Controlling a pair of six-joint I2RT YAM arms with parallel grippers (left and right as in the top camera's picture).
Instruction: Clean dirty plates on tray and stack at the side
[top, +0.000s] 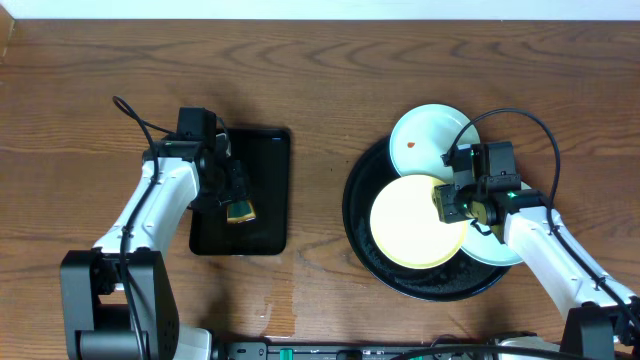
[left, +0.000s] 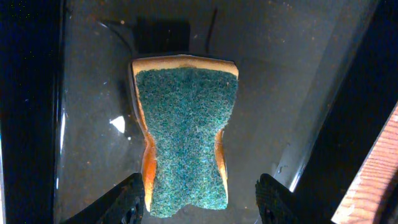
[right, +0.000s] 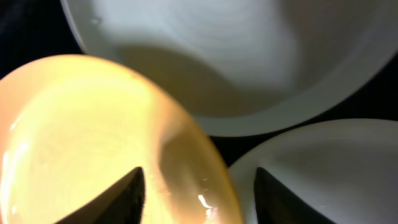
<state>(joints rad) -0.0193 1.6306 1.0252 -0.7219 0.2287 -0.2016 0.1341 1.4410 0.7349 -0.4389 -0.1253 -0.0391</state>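
Fingers (right: 127, 196) of the right gripper (top: 452, 203) stand half open, holding nothing, astride the rim of the glossy pale yellow round plate (top: 412, 222) on the large round black tray (top: 354, 215); closing squarely should prevent slipping.

Overhead, we look straight down on the whole worktop (top: 320, 80) from well back. Our left wrist view hangs close above the sponge (left: 185, 137) in the rectangular tray (top: 270, 150). Our right wrist view sits closer still over the plates (right: 112, 143) on the round tray (top: 360, 240). Overhead shares both.
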